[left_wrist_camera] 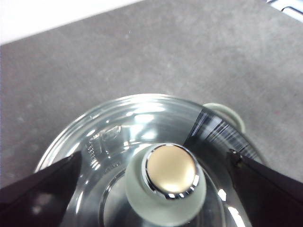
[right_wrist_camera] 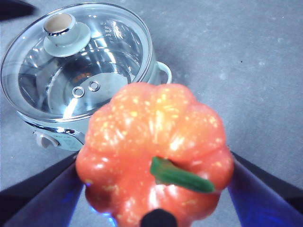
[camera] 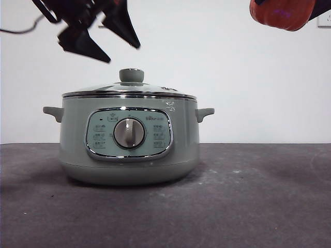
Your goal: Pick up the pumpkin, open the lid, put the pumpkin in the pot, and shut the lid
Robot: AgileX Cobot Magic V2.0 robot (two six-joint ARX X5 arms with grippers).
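The sage-green pot (camera: 77,155) stands on the dark table, with its glass lid (camera: 155,91) shut on it. The lid has a chrome rim and a pale green knob (camera: 131,75). My left gripper (camera: 123,53) is open and hangs just above the knob, a little to its left. In the left wrist view the jaws (left_wrist_camera: 154,158) stand on either side of the knob (left_wrist_camera: 171,170) without touching it. My right gripper (right_wrist_camera: 154,165) is shut on the orange pumpkin (right_wrist_camera: 156,127) and holds it high at the pot's right (camera: 282,13). The pot (right_wrist_camera: 52,135) and lid (right_wrist_camera: 94,56) lie below it.
The pot has two small side handles (camera: 205,112) and a control panel with a silver dial (camera: 129,133) facing the front. The grey table (camera: 258,196) runs back to a white wall. A dark cable (camera: 20,30) hangs at the top left.
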